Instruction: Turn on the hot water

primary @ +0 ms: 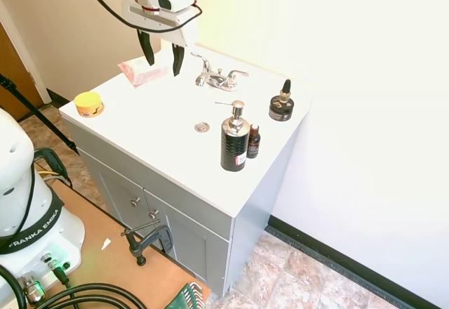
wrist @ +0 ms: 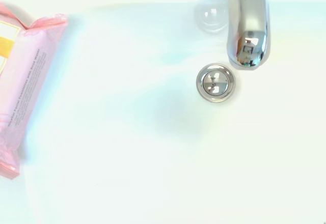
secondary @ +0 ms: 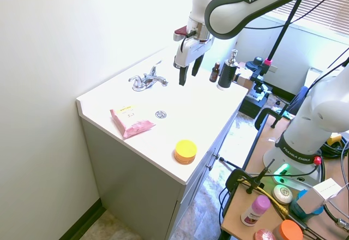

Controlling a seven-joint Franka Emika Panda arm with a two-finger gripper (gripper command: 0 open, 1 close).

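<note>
A small chrome faucet (primary: 219,79) stands at the back of the white sink top (primary: 161,112). The hot water lever (primary: 200,61) is its slim left-hand handle, on the side of the pink packet; in the second exterior view this hot water lever (secondary: 134,79) points toward the camera. My gripper (primary: 161,55) hangs above the basin in front of the faucet, open and holding nothing, clear of both levers. From the other side, the gripper (secondary: 187,72) is right of the faucet (secondary: 146,81). The wrist view looks down on the spout (wrist: 248,25) and the drain (wrist: 216,83).
A pink wipes packet (primary: 142,71) lies left of the faucet and a yellow tin (primary: 88,103) sits near the left front corner. On the right stand a black soap pump (primary: 234,140), a small brown bottle (primary: 253,142) and a dark jar (primary: 281,105). The wall is close behind the faucet.
</note>
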